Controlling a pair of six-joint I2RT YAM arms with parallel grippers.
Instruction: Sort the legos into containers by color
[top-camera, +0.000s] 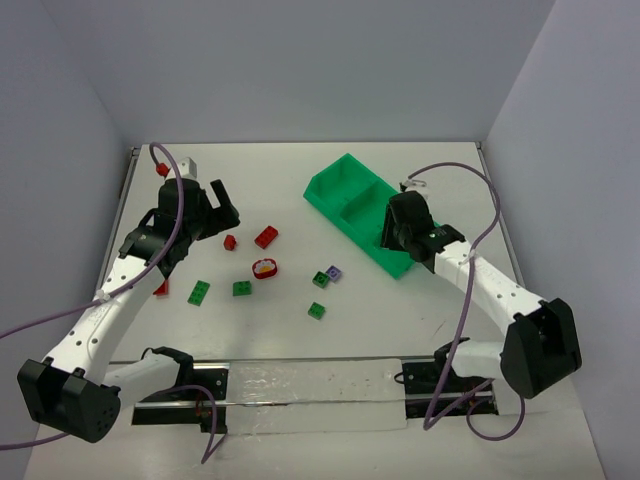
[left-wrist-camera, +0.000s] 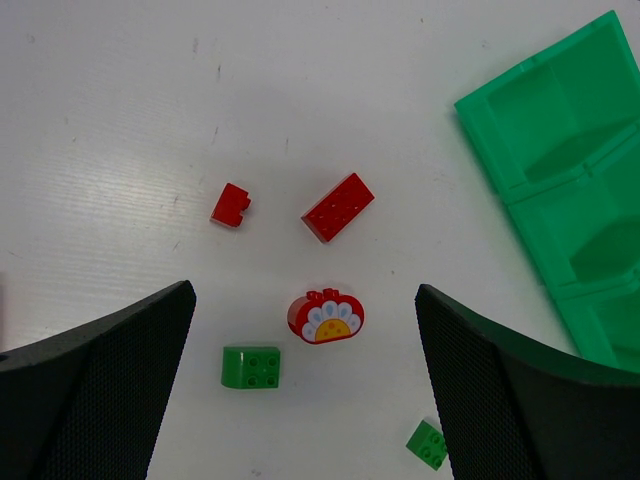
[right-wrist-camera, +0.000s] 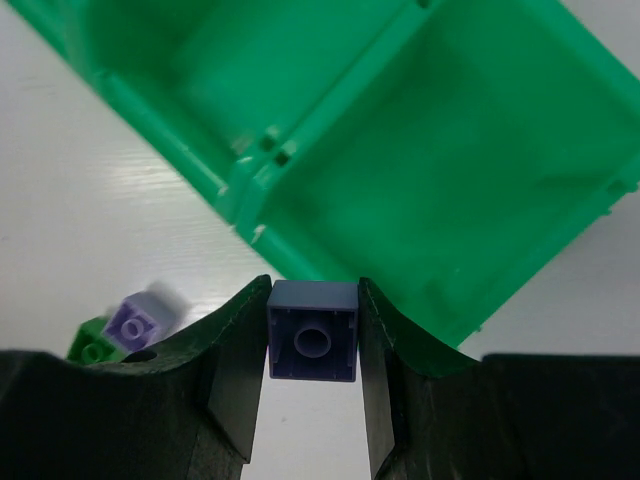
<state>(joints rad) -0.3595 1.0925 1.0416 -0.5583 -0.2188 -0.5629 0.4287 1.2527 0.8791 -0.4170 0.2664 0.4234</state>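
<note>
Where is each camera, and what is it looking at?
Top external: above and behind the robot, looking down on the table; left gripper and right gripper both show.
Left wrist: rides that wrist, facing down at the round red brick; its open fingers show.
Right wrist: rides that wrist, facing down at the green tray; its fingers pinch a purple brick.
Shared: all three see the green tray.
</note>
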